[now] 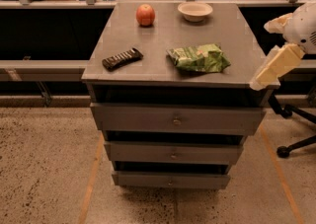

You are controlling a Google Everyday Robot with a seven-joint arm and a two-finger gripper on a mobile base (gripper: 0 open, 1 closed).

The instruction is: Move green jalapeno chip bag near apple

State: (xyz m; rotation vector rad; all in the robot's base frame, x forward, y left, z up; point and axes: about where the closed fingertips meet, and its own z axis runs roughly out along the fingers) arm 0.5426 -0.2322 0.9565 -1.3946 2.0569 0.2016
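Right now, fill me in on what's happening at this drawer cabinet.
Nothing is being held yet. The robot's gripper hangs off the front right corner of the grey drawer cabinet, apart from everything on top. The green jalapeno chip bag lies near the front right, untouched. The apple sits at the back left, far from the bag, with a white bowl to its right. A chocolate bar lies at the front left.

I see my hand [274, 66] at the table's [163, 40] front right corner, apart from the green jalapeno chip bag [198, 58]. The apple [145, 15] sits at the back, well apart from the bag.
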